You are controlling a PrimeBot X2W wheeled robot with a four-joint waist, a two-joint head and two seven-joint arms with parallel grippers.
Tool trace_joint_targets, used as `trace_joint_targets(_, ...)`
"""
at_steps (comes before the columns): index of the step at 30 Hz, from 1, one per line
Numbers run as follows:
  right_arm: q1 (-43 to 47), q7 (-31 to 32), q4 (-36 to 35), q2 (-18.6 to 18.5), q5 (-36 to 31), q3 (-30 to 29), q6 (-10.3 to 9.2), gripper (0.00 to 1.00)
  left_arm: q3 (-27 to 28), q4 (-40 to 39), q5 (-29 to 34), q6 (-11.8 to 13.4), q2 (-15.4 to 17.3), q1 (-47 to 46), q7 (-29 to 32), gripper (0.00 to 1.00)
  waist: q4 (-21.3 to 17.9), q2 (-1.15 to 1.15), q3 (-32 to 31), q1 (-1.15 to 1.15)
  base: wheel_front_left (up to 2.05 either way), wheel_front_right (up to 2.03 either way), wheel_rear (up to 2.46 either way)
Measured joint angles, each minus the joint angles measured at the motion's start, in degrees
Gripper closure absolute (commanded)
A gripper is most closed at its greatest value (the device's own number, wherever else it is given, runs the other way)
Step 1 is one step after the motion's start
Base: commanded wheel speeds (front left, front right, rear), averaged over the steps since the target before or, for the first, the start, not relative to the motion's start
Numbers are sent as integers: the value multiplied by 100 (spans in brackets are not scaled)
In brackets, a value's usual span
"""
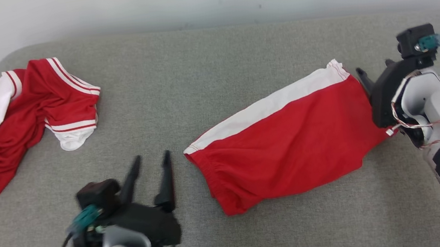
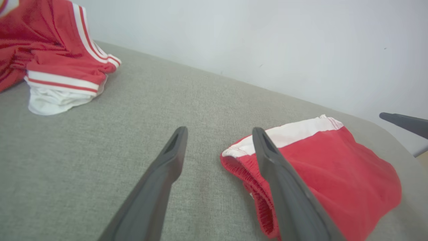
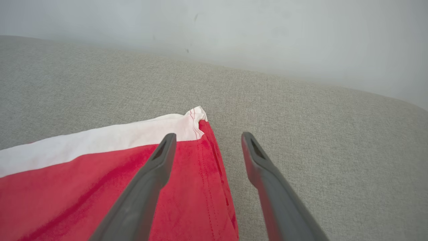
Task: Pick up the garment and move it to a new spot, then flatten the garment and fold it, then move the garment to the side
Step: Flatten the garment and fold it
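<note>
Red shorts (image 1: 291, 143) lie flat between my claws: elastic waistband (image 2: 235, 169) just right of my left claw (image 1: 152, 155), leg hem (image 3: 215, 164) under my right claw (image 3: 208, 135). Both gape wide, empty. Light, limp, likely slippery cloth; I'd pinch waistband and hem corners.

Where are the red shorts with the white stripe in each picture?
Head view: the red shorts lie right of centre on the grey cushion.
Left wrist view: the red shorts are lower right, partly behind the left claw.
Right wrist view: the red shorts are lower left, partly behind the right claw.
Shared landmark: the white stripe's stitched corner, in all three views.
</note>
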Motion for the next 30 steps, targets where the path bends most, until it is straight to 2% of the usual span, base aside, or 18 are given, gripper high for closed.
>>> trace_joint_targets(3,85,93,54,-79,169,-12,-1,0,506,-677,613,83,154,479,-14,0,35,0,-74,-1,0,0,0)
trace_joint_targets(6,126,147,119,-121,338,-77,-1,0,976,-1234,1196,159,156,1085,-14,0,103,0,-68,0,0,0,0)
trace_joint_targets(10,149,192,288,-236,354,-130,-1,0,1633,-1803,1737,178,-24,1689,-14,0,198,0,13,0,0,0,0)
trace_joint_targets(19,24,98,865,-443,259,-610,-1,0,2404,-2261,2638,-223,-476,2279,-15,0,559,0,256,0,0,0,0)
trace_joint_targets(24,-112,171,1070,-485,185,-723,-1,0,2564,-2304,2821,-385,-606,2294,-15,0,730,0,380,0,0,0,0)
trace_joint_targets(30,-214,559,1240,-466,177,-804,-2,0,2722,-2219,3025,-583,-711,2296,-15,0,898,-1,546,0,0,0,0)
